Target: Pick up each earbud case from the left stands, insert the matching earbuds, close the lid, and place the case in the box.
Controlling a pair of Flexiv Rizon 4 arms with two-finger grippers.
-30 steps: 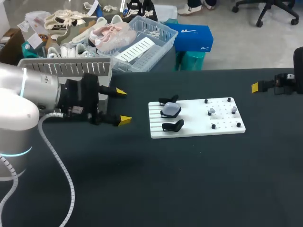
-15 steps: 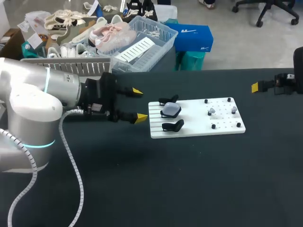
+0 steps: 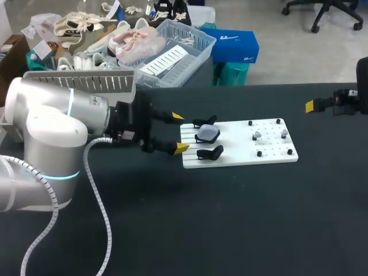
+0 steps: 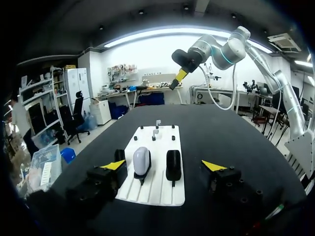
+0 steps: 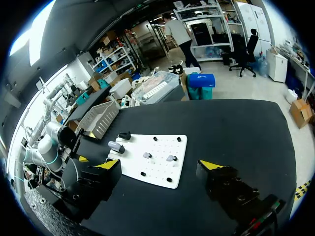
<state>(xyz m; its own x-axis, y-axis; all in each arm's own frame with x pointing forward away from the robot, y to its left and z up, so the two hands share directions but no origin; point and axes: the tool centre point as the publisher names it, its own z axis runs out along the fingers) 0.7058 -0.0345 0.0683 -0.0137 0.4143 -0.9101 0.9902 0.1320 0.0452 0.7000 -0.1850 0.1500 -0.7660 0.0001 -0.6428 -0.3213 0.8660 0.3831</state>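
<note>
The left gripper (image 3: pixel 179 132), jaws spread wide, hovers at the left edge of the slotted white plastic board (image 3: pixel 241 156). There the pale grey rounded earbud case (image 3: pixel 207 134) sits flanked by two black stands (image 3: pixel 210 153). The right gripper (image 5: pixel 160 164), equally wide, hangs near the black tabletop's (image 3: pixel 230 218) far right corner.

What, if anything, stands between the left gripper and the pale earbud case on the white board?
Nothing visible does. The open left gripper is at the white board's edge with the earbud case straight ahead; the black stands flank it.
</note>
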